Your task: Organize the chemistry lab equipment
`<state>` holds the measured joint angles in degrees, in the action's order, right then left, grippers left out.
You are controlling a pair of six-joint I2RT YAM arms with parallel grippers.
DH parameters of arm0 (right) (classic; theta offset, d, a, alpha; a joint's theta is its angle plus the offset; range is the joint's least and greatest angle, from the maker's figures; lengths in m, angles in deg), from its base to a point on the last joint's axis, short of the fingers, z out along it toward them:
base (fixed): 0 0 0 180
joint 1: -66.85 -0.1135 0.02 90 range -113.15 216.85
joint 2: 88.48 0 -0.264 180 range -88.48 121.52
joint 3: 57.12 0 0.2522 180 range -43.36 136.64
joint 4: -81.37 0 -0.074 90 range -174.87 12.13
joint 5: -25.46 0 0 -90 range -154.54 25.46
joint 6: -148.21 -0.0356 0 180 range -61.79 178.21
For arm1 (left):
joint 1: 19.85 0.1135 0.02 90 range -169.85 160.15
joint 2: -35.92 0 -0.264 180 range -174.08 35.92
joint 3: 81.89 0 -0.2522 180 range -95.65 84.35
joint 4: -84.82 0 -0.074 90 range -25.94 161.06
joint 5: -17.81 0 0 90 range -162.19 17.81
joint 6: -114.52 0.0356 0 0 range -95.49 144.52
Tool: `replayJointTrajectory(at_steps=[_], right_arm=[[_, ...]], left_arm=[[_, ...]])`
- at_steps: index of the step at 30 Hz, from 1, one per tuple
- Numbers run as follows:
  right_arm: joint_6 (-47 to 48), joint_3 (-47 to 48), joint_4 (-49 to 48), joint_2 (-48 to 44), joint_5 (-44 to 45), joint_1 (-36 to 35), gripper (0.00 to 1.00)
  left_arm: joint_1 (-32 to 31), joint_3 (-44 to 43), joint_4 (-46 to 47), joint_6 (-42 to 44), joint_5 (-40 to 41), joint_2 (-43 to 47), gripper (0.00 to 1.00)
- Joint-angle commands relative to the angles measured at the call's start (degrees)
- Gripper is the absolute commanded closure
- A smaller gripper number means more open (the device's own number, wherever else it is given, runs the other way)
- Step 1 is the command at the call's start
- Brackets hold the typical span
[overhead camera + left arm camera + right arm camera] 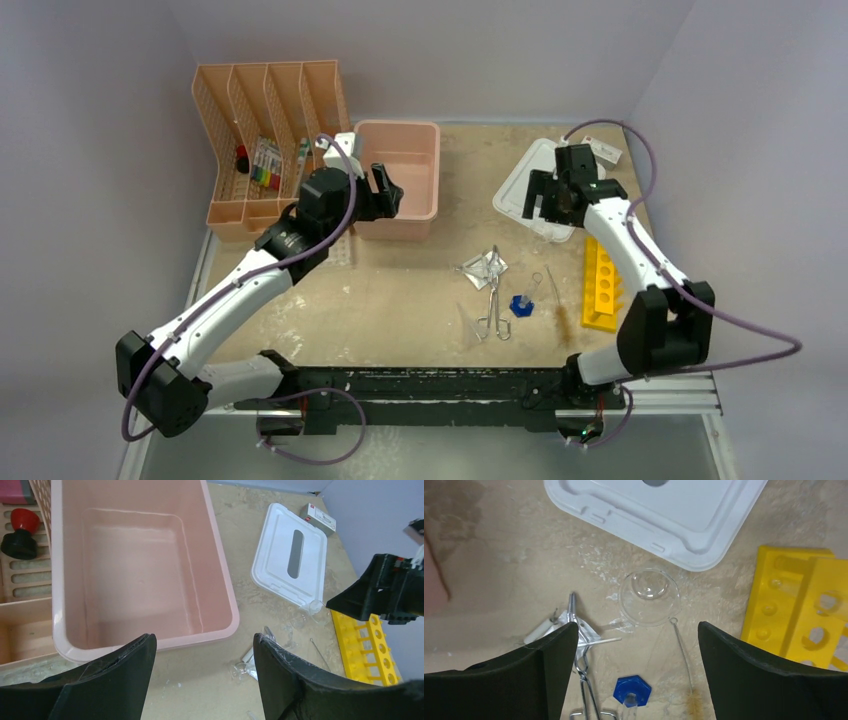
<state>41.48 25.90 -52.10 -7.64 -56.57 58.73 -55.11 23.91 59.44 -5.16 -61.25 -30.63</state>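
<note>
We are hovering left gripper (386, 190) by the upper-centre pink rectangular plastic bin (410, 165), right gripper (541, 205) over the white flat lid (522, 180) edge, both gaping empty.

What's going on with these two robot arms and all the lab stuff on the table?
It's a lab-equipment tidy-up, and neither hand holds anything right now. The left hand hangs open at the near rim of the empty pink bin. The right hand is open above a clear glass flask beside the white lid. The metal forceps, blue-based clear cylinder, small clear bag and yellow rack lie loose on the table.
</note>
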Motion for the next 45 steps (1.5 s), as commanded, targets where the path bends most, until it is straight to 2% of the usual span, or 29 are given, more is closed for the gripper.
replayJointTrajectory(at_steps=[1,4,12,16,19,23,27,38,45], right_arm=[[-2.86,-0.36,0.47,3.76,-0.3,0.22,0.08],[-2.89,-0.5,0.0,6.96,-1.76,0.02,0.01],[-1.3,0.39,-1.7,15.58,1.35,0.03,0.04],[-1.47,1.23,-2.39,17.03,4.65,-0.03,0.16],[-0.16,1.25,-4.01,16.81,3.86,0.03,0.32],[0.55,2.12,-4.47,16.34,2.11,0.03,0.47],[0.83,4.69,-3.71,15.75,1.66,-0.51,0.55],[0.91,22.62,-2.93,13.17,-1.66,-7.35,0.56],[3.85,40.69,-0.9,21.13,-7.79,-15.52,0.55]], left_arm=[[0.33,-0.63,0.74,-1.61,2.88,-0.42,0.3],[0.29,-0.95,0.29,-1.66,3.5,-1.06,0.3],[0.29,-2.0,0.39,-0.99,0.07,-2.93,0.3],[0.29,-2.22,0.39,-1.0,0.53,-3.37,0.3],[0.35,-2.72,0.29,-0.67,0.6,-3.75,0.3],[0.34,-2.99,0.06,-0.3,1.12,-3.95,0.3],[0.31,-3.31,-0.62,-0.44,2.92,-3.94,0.3],[1.42,-4.1,-7.72,-3.81,14.97,-3.17,0.28],[7.97,-5.5,-13.64,-8.91,16.3,-3.34,0.28]])
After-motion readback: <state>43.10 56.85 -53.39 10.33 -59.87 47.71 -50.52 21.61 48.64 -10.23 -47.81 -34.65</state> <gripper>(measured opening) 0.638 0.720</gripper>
